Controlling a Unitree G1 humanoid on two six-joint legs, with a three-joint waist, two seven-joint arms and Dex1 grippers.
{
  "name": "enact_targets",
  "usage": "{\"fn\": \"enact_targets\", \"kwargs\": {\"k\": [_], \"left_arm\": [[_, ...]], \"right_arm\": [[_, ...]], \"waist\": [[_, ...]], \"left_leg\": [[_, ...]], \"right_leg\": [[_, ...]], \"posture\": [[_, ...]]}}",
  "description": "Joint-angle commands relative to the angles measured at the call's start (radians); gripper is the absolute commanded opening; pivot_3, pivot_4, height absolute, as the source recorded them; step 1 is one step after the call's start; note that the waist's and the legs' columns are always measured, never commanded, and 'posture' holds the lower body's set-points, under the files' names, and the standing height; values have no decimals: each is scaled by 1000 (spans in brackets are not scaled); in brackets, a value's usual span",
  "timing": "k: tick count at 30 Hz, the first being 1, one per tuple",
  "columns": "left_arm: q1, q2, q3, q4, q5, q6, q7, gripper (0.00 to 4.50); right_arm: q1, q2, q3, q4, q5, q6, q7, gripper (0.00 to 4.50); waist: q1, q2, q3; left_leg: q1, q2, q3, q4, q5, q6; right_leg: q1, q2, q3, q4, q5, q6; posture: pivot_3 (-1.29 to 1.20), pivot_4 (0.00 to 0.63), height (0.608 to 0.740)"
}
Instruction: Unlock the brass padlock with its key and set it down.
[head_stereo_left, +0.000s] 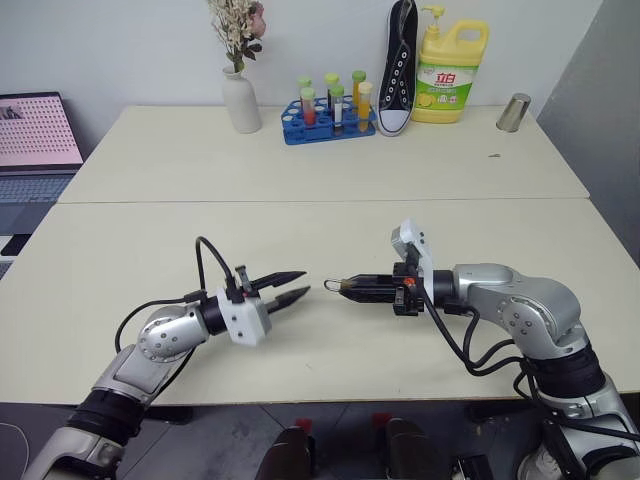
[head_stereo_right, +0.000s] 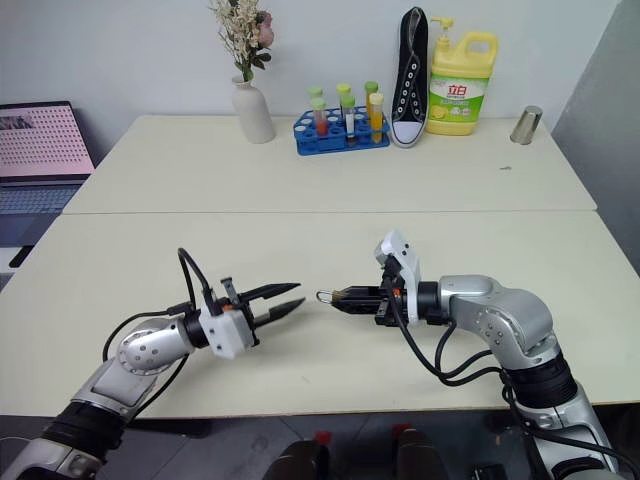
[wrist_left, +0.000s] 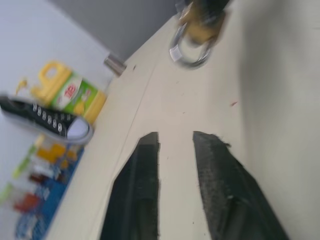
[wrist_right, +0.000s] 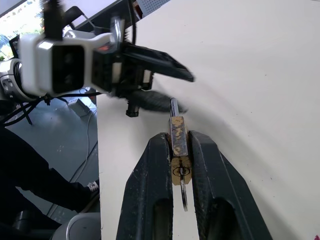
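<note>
My right gripper (head_stereo_left: 350, 289) is shut on the brass padlock (wrist_right: 178, 137), held well above the table with the gripper pointing left. The padlock's silvery shackle (head_stereo_left: 331, 285) sticks out past the fingertips toward my left gripper. In the right wrist view a thin silvery piece (wrist_right: 184, 199), which looks like the key, hangs from the keyhole end between the fingers. My left gripper (head_stereo_left: 298, 284) faces the padlock from a short gap away. It is open, with nothing between its fingers (wrist_left: 215, 170).
Along the far table's back edge stand a white vase (head_stereo_left: 241, 100), a blue rack of tubes (head_stereo_left: 325, 120), a black shoe (head_stereo_left: 398, 70), a yellow detergent bottle (head_stereo_left: 452, 75) and a steel cup (head_stereo_left: 513, 113). A laptop (head_stereo_left: 35, 135) sits at the far left.
</note>
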Motion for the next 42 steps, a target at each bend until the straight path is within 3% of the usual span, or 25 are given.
{"fn": "enact_targets", "kwargs": {"k": [1, 10, 16, 28, 42], "left_arm": [[-30, -51, 30, -88, -143, 204, -52, 0], [-12, -141, 50, -273, -307, 574, -136, 0], [3, -146, 82, -371, -386, 745, -173, 0], [66, -107, 119, -483, -437, 950, -264, 0], [45, -112, 212, -578, -602, 1172, -266, 0]], "right_arm": [[-24, -1, -15, -26, 3, -20, 18, 158], [-21, -3, -14, -35, -1, -18, 20, 158], [-18, -4, -14, -40, 1, -15, 19, 158], [-15, 0, -11, -37, -4, -20, 19, 158], [-9, -4, -5, -34, -11, -24, 25, 158]], "waist": [[0, 0, 0], [-1, 0, 0], [-1, 0, 0], [1, 0, 0], [1, 0, 0]], "left_leg": [[0, 0, 0, 0, 0, 0], [0, 0, 0, 0, 0, 0], [0, 0, 0, 0, 0, 0], [0, 0, 0, 0, 0, -1], [0, 1, 0, 0, 0, -1]], "right_leg": [[0, 0, 0, 0, 0, 0], [0, 0, 0, 0, 0, 0], [0, 0, 0, 0, 0, 0], [0, 0, 0, 0, 0, 0], [0, 0, 0, 0, 0, 0]], "posture": [[0, 150, 740], [0, 150, 740], [0, 150, 740], [0, 150, 740], [0, 150, 740]]}}
